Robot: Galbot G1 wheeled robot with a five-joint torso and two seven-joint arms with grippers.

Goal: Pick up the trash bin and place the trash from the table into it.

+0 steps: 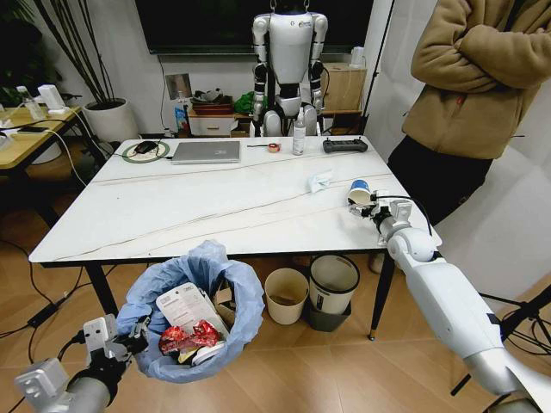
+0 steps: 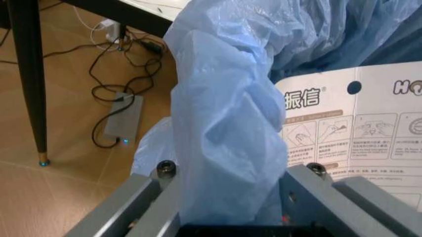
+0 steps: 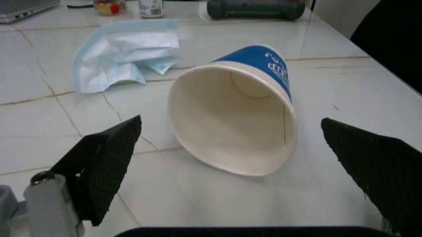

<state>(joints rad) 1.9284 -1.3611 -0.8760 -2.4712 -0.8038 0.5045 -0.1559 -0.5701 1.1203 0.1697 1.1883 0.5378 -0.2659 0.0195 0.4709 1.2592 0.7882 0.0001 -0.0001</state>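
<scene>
Left hand clamped on trash bin liner rim, bin held below worktop edge for easy drops; right hand spread wide w/ paper cup lying on worktop between fingers, lined up to grab.

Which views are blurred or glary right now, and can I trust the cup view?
Head view: sharp, soft ceiling glare on the table. Right wrist view: paper cup clear, lying on its side between the open right gripper; fingers soft-edged. Left wrist view: blue bag of the trash bin close and hazy.
</scene>
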